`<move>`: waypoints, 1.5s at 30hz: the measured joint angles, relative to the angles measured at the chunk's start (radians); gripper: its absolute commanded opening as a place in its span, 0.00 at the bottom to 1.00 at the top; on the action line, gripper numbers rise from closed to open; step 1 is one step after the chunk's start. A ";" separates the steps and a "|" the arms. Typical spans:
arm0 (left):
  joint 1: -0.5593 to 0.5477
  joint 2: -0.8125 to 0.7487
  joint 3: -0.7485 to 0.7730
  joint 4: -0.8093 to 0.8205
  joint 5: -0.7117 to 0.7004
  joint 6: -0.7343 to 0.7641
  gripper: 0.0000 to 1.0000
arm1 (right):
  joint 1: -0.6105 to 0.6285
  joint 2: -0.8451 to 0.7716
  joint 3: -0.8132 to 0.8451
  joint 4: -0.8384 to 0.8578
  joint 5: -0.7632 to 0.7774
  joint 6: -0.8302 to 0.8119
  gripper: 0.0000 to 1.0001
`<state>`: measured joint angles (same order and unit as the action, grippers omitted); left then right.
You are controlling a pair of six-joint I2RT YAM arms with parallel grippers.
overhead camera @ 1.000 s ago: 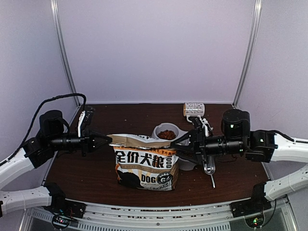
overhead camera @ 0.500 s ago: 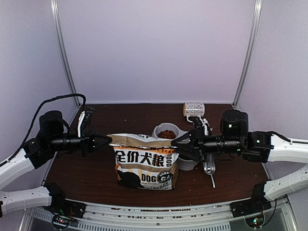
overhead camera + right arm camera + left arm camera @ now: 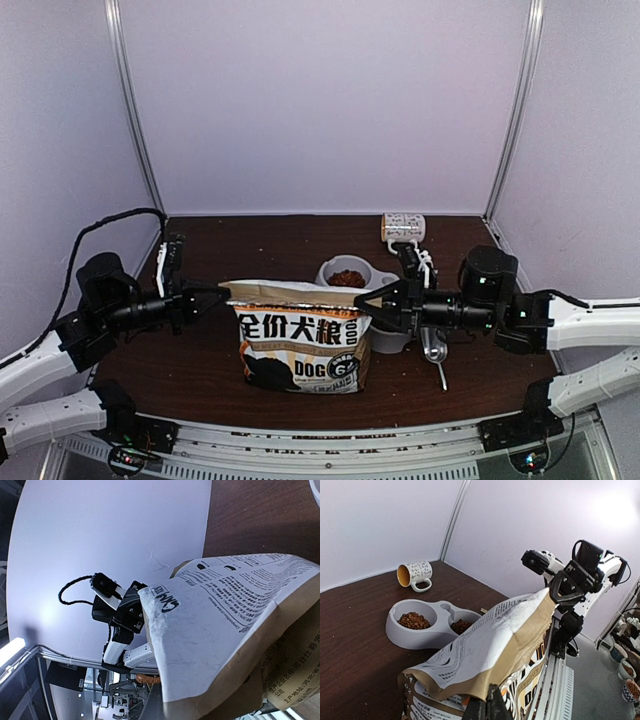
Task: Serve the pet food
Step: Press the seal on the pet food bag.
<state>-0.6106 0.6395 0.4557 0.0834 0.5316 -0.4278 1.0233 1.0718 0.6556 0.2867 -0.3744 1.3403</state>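
**A:** Where is the pet food (image 3: 346,278)?

**B:** In the grey double bowl (image 3: 330,266), which sits on the table (image 3: 190,370) just behind the bag (image 3: 300,350); from above only the far compartment shows, with a reddish-brown heap in it; the left wrist view shows kibble in both compartments.

**A:** And the bag?

**B:** It stands upright near the middle of the brown table, its printed face toward the arms' bases; its top edge runs roughly level from one gripper to the other.

**A:** What has the left gripper (image 3: 224,292) got?

**B:** Its jaws are clamped on the top left corner of the bag; the right wrist view shows the same pinch from across the paper.

**A:** The right gripper (image 3: 362,308)?

**B:** Closed on the top right corner; the left wrist view shows its dark fingers pressed onto the tan paper edge; in the overhead view the bowl's near compartment is mostly hidden behind it.

**A:** Anything else on the table?

**B:** A white patterned mug (image 3: 403,227) lies on its side at the back, well apart from the bag; a metal scoop (image 3: 436,350) lies flat just right of the bowl, under the right arm.
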 measured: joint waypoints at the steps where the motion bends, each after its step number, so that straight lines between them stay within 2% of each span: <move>1: -0.002 -0.004 -0.015 0.026 -0.006 -0.013 0.00 | 0.000 0.000 -0.020 0.039 0.002 -0.017 0.00; 6: -0.018 -0.025 -0.070 0.122 -0.022 -0.066 0.00 | 0.006 -0.007 -0.103 0.184 0.012 -0.125 0.00; 10: -0.020 -0.032 -0.078 0.133 -0.023 -0.077 0.00 | 0.009 -0.008 -0.108 0.194 0.014 -0.208 0.00; 13: -0.020 -0.023 -0.053 0.092 -0.019 -0.056 0.00 | 0.009 -0.008 -0.105 0.180 0.015 -0.256 0.00; 16: -0.020 0.004 0.024 -0.020 -0.016 -0.011 0.02 | 0.008 -0.013 -0.102 0.165 0.017 -0.292 0.00; 20: -0.020 0.038 0.142 -0.214 -0.021 0.062 0.22 | 0.008 -0.013 -0.093 0.146 0.017 -0.319 0.00; 23: 0.007 0.040 0.251 -0.355 -0.086 0.134 0.39 | -0.002 -0.017 -0.093 0.135 0.017 -0.325 0.00; 25: 0.016 0.043 0.304 -0.402 -0.121 0.174 0.58 | -0.003 -0.020 -0.093 0.131 0.016 -0.327 0.00; 26: 0.018 0.046 0.328 -0.427 -0.136 0.193 0.64 | -0.003 -0.021 -0.093 0.129 0.016 -0.328 0.00; 29: 0.021 0.063 0.361 -0.473 -0.153 0.233 0.74 | -0.003 -0.021 -0.093 0.128 0.016 -0.335 0.00; 31: 0.022 0.092 0.364 -0.485 -0.126 0.247 0.77 | -0.003 -0.021 -0.093 0.128 0.016 -0.339 0.00; 34: 0.023 0.150 0.365 -0.489 -0.058 0.262 0.78 | -0.003 -0.021 -0.093 0.128 0.015 -0.340 0.00; 36: 0.023 0.192 0.367 -0.489 -0.018 0.271 0.75 | -0.003 -0.021 -0.093 0.128 0.015 -0.340 0.00; 37: 0.023 0.206 0.369 -0.492 -0.003 0.277 0.71 | -0.003 -0.021 -0.093 0.128 0.014 -0.340 0.00; 39: 0.023 0.227 0.374 -0.494 0.025 0.286 0.53 | -0.003 -0.021 -0.093 0.129 0.014 -0.339 0.00; 41: 0.023 0.245 0.380 -0.493 0.054 0.294 0.42 | -0.003 -0.021 -0.093 0.129 0.013 -0.339 0.00; 45: 0.023 0.281 0.388 -0.485 0.119 0.318 0.33 | -0.004 -0.021 -0.093 0.129 0.012 -0.339 0.00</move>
<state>-0.5877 0.9203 0.8440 -0.4015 0.6506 -0.1097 1.0195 1.0508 0.5625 0.4152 -0.3622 1.0012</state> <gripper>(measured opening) 0.370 0.010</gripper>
